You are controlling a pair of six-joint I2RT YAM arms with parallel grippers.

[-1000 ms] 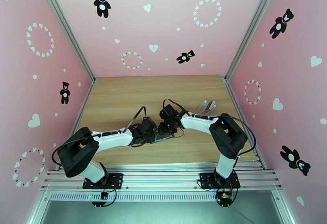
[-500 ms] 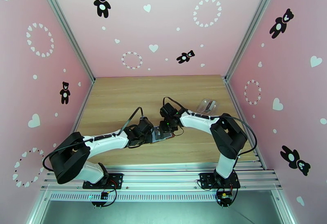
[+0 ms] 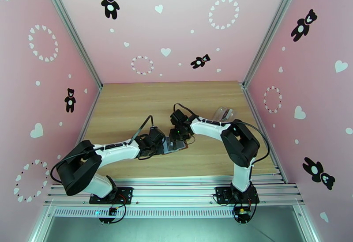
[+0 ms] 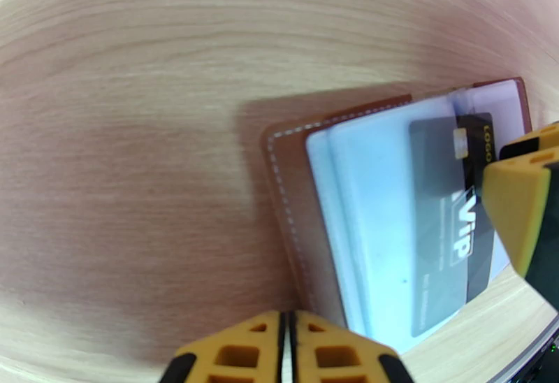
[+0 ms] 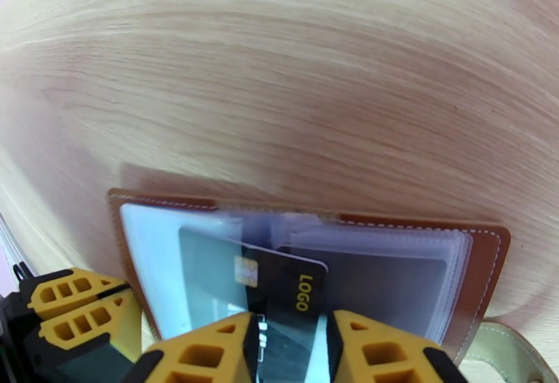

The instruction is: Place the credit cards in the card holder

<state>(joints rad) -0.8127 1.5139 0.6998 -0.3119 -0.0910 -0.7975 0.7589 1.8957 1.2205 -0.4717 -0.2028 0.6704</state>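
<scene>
Brown leather card holder (image 3: pixel 175 146) lies open; from above, our left gripper (image 3: pixel 159 143) has backed off it. Left wrist: fingers (image 4: pixel 230 353) together, holder just ahead. Right wrist: right gripper (image 5: pixel 288 349) is open over a credit card (image 5: pixel 297 286) half inside a pocket; we judge insertion underway.

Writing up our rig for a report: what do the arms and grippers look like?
The left arm and right arm: white links, bulky black joints, thin black cables by each wrist. The left gripper and right gripper: yellow-orange fingers with ribbed cut-outs.
</scene>
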